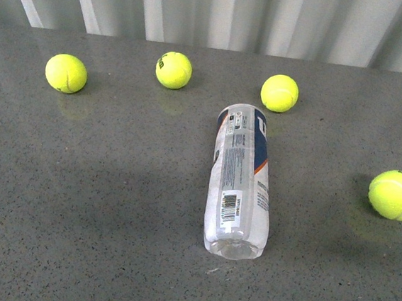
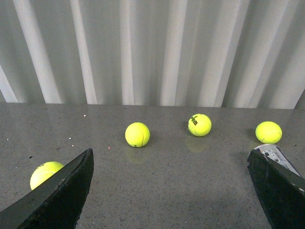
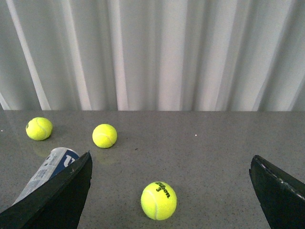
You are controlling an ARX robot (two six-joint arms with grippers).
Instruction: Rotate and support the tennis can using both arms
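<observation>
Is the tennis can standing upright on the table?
No, the tennis can lies flat on its side on the grey table, its length running away from the front camera.

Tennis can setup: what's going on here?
Nothing is being handled yet. The tennis can lies on its side on the grey table, untouched, with loose tennis balls scattered around it. Neither arm shows in the front view. The wrist views show the left gripper and right gripper with fingers spread wide, holding nothing.
</observation>
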